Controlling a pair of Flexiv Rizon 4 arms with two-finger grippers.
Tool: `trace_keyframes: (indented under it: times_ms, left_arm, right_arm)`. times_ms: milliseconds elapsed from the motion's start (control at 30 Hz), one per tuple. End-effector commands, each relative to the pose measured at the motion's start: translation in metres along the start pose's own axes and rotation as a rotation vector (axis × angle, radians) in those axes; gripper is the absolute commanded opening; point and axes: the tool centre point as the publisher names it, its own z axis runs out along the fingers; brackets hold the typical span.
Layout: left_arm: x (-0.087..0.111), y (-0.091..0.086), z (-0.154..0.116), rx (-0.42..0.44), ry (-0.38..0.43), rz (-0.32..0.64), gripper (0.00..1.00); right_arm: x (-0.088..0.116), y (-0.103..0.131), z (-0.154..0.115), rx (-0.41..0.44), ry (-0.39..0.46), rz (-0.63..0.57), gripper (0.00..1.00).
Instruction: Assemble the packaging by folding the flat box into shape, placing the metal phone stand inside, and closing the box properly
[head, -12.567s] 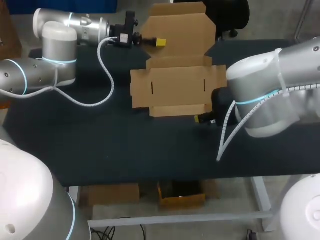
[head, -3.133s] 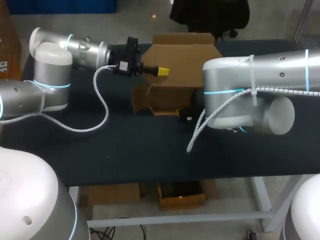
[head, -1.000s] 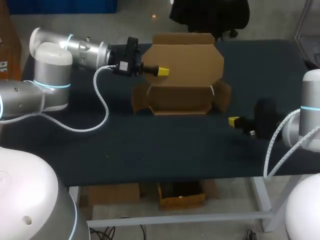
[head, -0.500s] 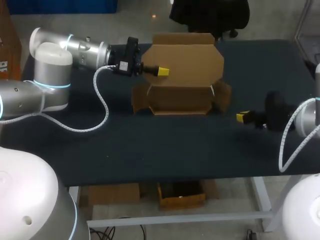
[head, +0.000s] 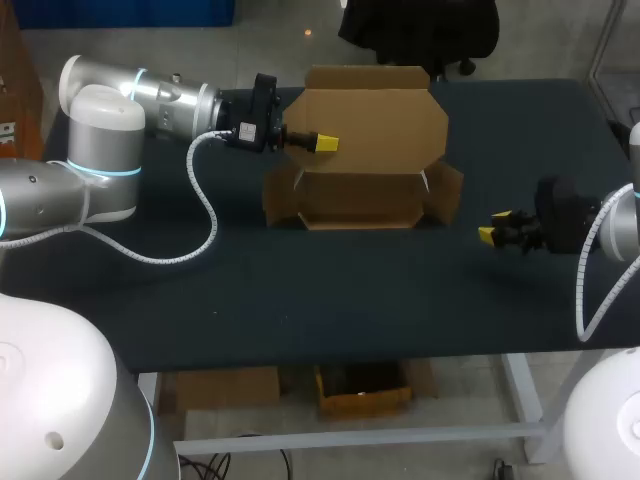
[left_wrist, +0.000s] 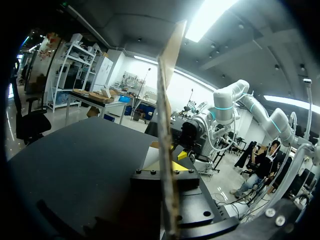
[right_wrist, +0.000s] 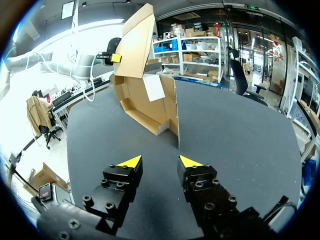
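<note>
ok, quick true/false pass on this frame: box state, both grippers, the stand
1. The left gripper is shut on the lid flap of the box. True.
2. The right gripper grips the box's side wall. False: it is open and empty, off to the box's right and apart from it.
3. The box lies fully flat on the table. False: its front and side walls are folded up and the lid flap stands upright.
4. The box is open at the top. True.
5. The phone stand sits inside the box. False: no phone stand shows in any view.
</note>
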Motion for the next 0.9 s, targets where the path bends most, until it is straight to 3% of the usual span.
trace_keyframes:
  times_ms: [33,267,900]
  left_arm:
    - [-0.001,0.003,0.001,-0.001,0.001,0.0,0.0]
    - [-0.001,0.003,0.001,-0.001,0.001,0.0,0.0]
    - [-0.001,0.003,0.001,-0.001,0.001,0.0,0.0]
  right_arm:
    - [0.006,0.003,0.011,0.026,-0.046,-0.027,0.44]
    - [0.003,0.011,0.029,0.047,-0.102,-0.085,0.46]
    - [-0.033,0.018,0.064,-0.006,-0.07,-0.108,0.42]
